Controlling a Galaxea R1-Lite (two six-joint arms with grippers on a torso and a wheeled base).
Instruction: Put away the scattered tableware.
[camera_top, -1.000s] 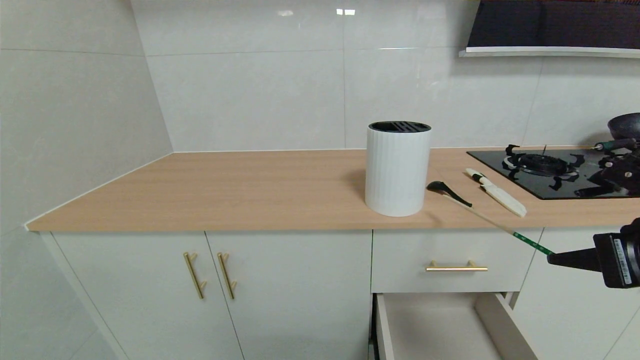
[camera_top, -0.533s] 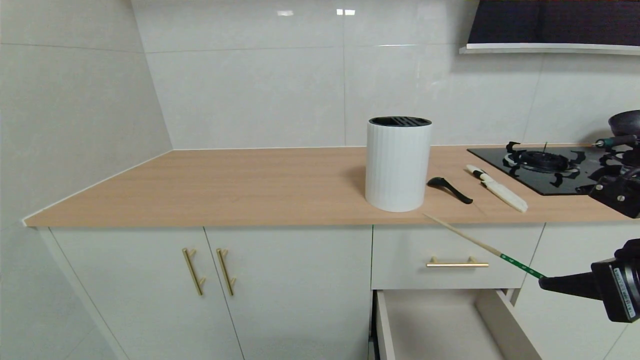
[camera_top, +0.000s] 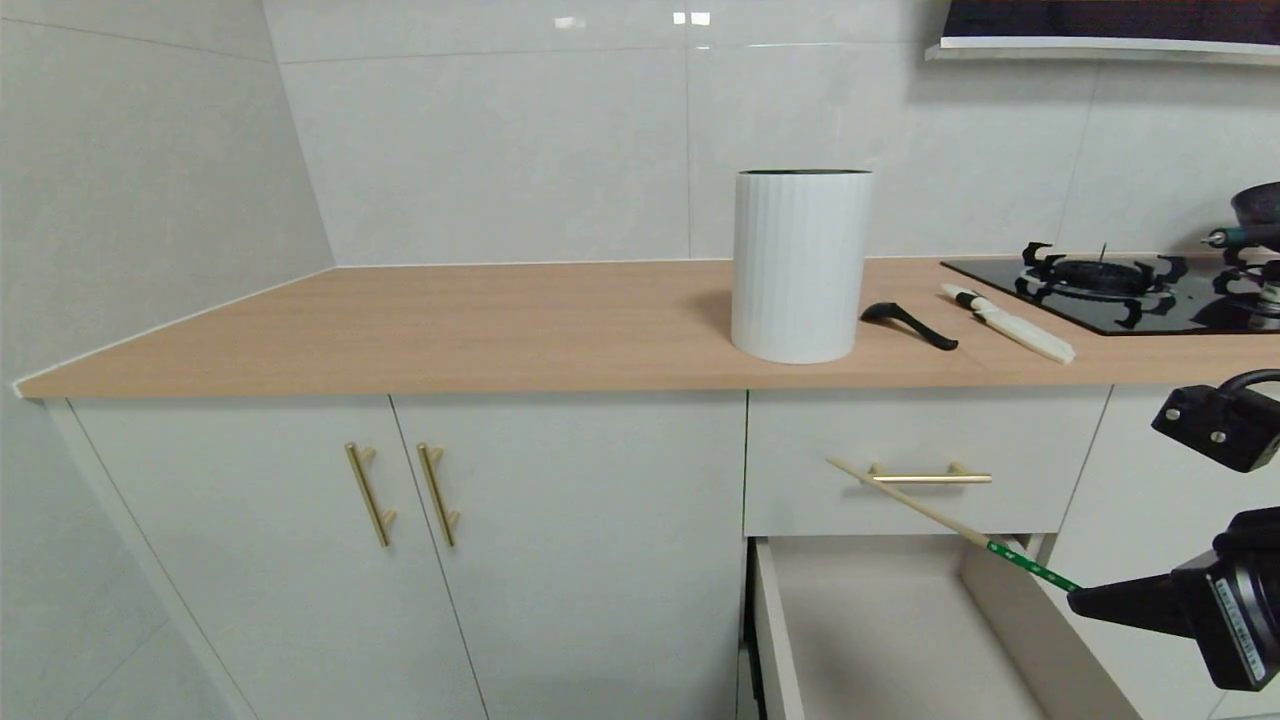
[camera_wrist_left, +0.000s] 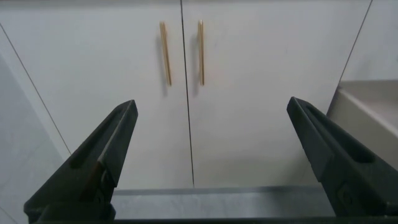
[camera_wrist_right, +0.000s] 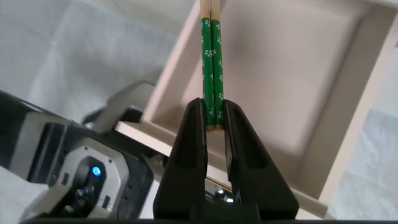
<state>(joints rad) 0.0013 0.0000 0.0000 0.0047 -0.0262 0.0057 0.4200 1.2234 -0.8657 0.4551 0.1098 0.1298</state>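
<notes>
Head view: your right gripper (camera_top: 1078, 600) is clenched on the green-patterned end of a pair of pale wooden chopsticks (camera_top: 925, 512). Their long axis slants up toward your left, over the open white lower drawer (camera_top: 772, 630). The drawer lies below them, so lowering the right arm should suffice. Your left gripper (camera_wrist_left: 211, 111) hangs released, facing the white cabinet doors (camera_wrist_left: 249, 93).

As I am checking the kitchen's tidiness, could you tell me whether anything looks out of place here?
A black spoon and a white knife lie loose on the counter beside the white holder. The lower drawer stands open, with the right gripper holding chopsticks above it. Nothing looks spilled or damaged.
</notes>
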